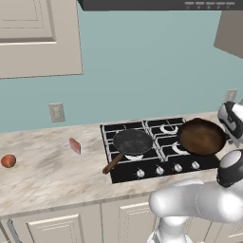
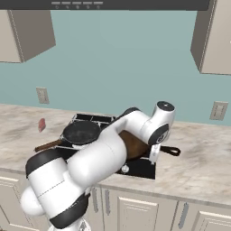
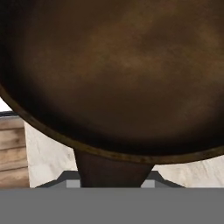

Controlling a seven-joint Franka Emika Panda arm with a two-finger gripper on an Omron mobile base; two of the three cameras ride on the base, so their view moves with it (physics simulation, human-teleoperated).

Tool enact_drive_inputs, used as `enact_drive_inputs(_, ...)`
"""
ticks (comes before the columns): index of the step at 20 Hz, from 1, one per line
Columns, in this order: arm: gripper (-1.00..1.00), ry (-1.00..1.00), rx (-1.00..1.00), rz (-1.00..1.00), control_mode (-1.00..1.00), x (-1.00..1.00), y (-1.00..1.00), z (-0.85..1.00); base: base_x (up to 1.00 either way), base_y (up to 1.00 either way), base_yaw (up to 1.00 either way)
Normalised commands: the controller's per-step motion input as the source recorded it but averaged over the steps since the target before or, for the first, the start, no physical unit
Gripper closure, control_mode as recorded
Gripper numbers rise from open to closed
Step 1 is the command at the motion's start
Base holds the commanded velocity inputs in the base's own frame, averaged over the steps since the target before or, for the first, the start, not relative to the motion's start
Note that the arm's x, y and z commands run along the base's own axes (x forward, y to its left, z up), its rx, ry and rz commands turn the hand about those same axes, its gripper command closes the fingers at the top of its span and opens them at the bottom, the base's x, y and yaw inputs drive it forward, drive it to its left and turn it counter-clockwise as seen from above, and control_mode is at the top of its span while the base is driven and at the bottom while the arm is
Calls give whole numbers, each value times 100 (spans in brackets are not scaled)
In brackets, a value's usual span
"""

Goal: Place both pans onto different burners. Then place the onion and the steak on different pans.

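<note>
- The gripper (image 3: 112, 186) is clamped narrowly on the handle of the reddish-brown pan (image 3: 118, 74). In the hand view the dark handle stub runs straight out from between the jaws into the pan's bowl, so the pan's long axis continues the line of the hand.
- That pan lies over the right side of the cooktop (image 1: 142, 174), above the right-hand burners; from the left base view I cannot tell whether it rests on the grate or hangs just above it. It is round, shallow and mottled brown inside, with a dark rim.
- The black pan (image 1: 132, 141) sits on the cooktop's front left burner, its long wooden handle pointing off the left front corner.
- The steak (image 1: 74, 145), a small pink wedge, lies on the counter left of the cooktop.
- The onion (image 1: 8, 161), a small orange-brown ball, lies furthest left of the cooktop, well apart from both pans.
</note>
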Motion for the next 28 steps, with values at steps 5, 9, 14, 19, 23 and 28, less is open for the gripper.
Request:
enact_drive_inputs(5, 100, 0, 0, -1, -100, 15, 10, -10, 0, 0, 0)
enact_drive_inputs(9, 100, 0, 0, -1, -100, 10, 7, -9, 0, 0, 0)
enact_drive_inputs(14, 100, 0, 1, -2, -100, 11, 4, -8, 0, 0, 0)
enact_drive_inputs(19, 100, 0, 1, -2, -100, 9, 3, -7, 0, 0, 0)
enact_drive_inputs(23, 100, 1, 0, -2, -100, 9, 4, -6, 0, 0, 0)
enact_drive_inputs(28, 100, 2, 0, -1, -100, 11, 6, -10, 0, 0, 0)
